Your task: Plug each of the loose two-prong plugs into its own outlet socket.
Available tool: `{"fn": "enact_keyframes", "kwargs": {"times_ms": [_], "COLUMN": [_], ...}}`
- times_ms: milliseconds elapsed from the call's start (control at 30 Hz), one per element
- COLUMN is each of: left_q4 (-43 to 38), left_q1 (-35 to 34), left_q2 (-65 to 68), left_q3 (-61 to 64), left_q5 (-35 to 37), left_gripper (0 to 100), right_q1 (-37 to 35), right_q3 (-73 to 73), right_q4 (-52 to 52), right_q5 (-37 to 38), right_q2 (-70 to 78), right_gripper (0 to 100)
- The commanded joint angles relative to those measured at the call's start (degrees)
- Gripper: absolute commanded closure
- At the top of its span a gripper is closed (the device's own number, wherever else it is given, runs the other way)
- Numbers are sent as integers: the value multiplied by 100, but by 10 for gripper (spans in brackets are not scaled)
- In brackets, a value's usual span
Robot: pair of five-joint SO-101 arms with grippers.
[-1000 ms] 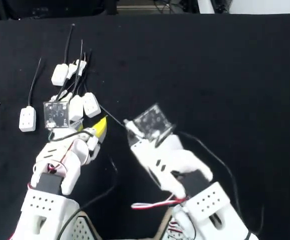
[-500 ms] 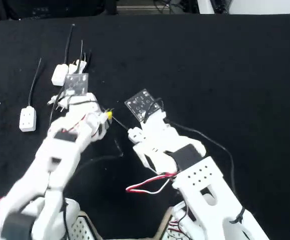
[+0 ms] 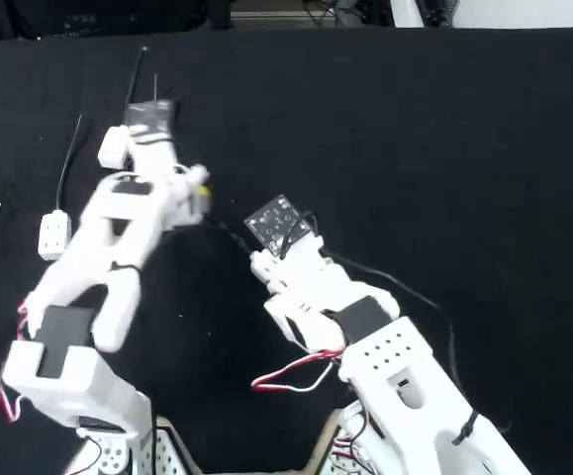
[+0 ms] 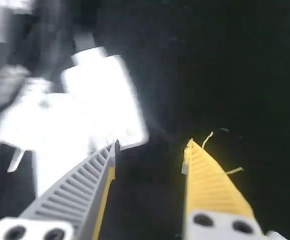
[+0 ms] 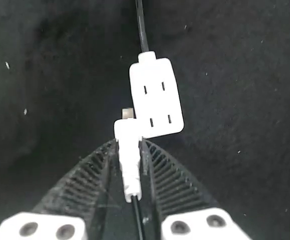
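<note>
Plug (image 5: pixel 126 131) sits pinched in the right tool (image 5: pixel 128 145), prongs just beside a white socket (image 5: pixel 155 97) (cord (image 5: pixel 141 25) attached), while the left tool (image 4: pixel 152 145) gapes empty near blurred white blocks (image 4: pixel 97 102).

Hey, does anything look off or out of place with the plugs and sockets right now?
One thing: the right tool is shut on a white plug that rests against a corner of a white socket. Its prong sits beside the socket's edge, not in any slot, so it looks misaligned. Nothing looks damaged.

High camera looks down over the table (image 3: pixel 464 148); wrist cameras peer closely along fingers (image 5: pixel 175 185).
</note>
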Motion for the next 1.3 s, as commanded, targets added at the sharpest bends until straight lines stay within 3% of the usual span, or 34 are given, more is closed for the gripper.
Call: {"fn": "enact_keyframes", "kwargs": {"times_ms": [0, 300, 600, 733, 900, 1267], "left_q4": [149, 396, 1978, 1336, 545, 1116], "left_q1": [-831, -980, -57, 479, 673, 637], "left_q2": [0, -62, -246, 141, 774, 844], "left_q3": [-426, -769, -2501, -2035, -1692, -796], "left_q5": [-536, -958, -686, -686, -686, -440], "left_gripper": [777, 777, 777, 777, 777, 777], "right_q1": [97, 237, 229, 255, 246, 352], "right_q3": [-154, -242, -743, -145, 215, 734], "right_q4": [-123, 185, 1099, 598, 255, -686], "right_q5": [35, 70, 79, 88, 44, -273], "right_q2": [13, -40, -690, -690, -699, -690], "right_gripper": [988, 988, 988, 988, 988, 988]}}
